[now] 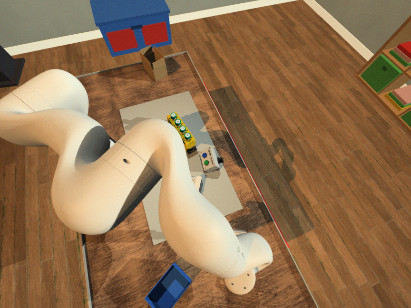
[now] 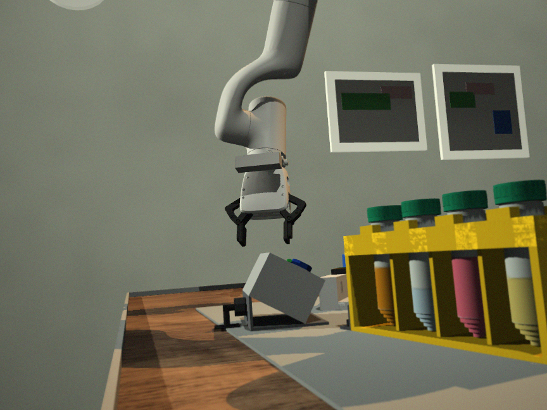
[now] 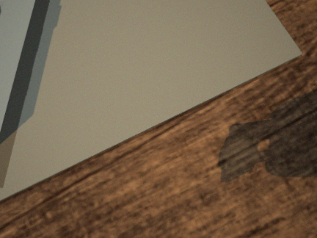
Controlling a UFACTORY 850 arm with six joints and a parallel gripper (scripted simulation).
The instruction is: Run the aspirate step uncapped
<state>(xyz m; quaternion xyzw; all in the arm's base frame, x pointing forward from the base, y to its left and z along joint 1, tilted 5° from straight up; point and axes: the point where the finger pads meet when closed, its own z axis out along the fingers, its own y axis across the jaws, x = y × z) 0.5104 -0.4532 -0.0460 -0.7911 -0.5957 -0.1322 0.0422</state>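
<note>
Hanging open, fingers [image 2: 241, 235] well apart from capped tubes [image 2: 469, 269].

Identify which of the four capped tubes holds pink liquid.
The pink tube, third from the left in the exterior view, between the pale blue one and the yellow one; no other contents are pink.

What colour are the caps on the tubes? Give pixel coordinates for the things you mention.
Green [image 1: 187, 136] [image 2: 519, 191] around the sides; the exterior view shows it best.
</note>
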